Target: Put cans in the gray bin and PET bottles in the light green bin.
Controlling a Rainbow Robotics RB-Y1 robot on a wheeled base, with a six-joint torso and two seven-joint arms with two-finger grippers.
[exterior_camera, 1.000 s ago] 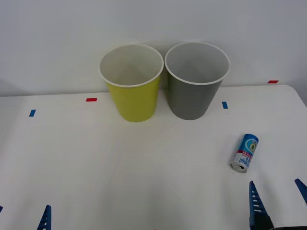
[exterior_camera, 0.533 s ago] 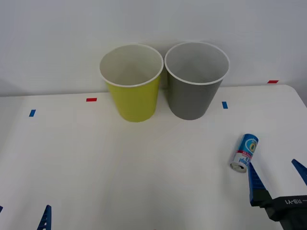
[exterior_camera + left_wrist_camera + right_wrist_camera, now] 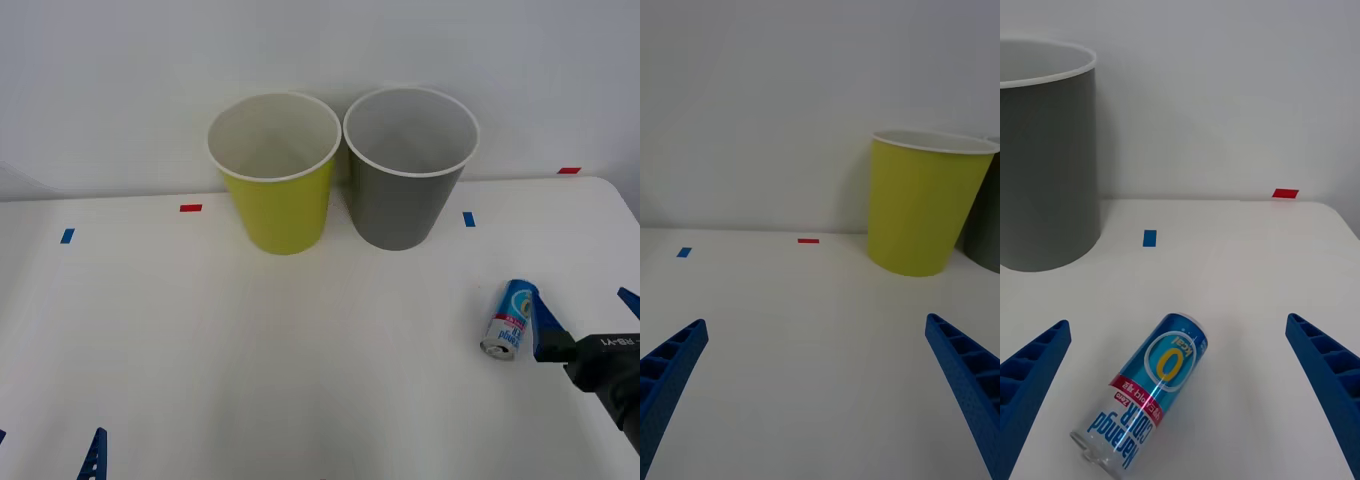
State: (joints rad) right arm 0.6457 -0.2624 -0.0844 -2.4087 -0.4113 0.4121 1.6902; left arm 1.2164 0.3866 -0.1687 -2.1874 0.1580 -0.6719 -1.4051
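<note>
The right gripper (image 3: 585, 318) is advancing over the white table (image 3: 300, 340); a second ago only its fingertips were showing at the near edge, and now its inner finger is sitting just beside the blue drink can (image 3: 509, 318), fingers spread wide apart; the can (image 3: 1145, 394) is lying on its side at the table's right, silver top toward the robot, unmoved, lying toward one finger of the open pair; the gray bin (image 3: 410, 165) and the light green bin (image 3: 276, 170) are standing upright side by side at the far edge, unchanged; the left gripper (image 3: 820, 390) is staying parked near the left front, fingers apart.
</note>
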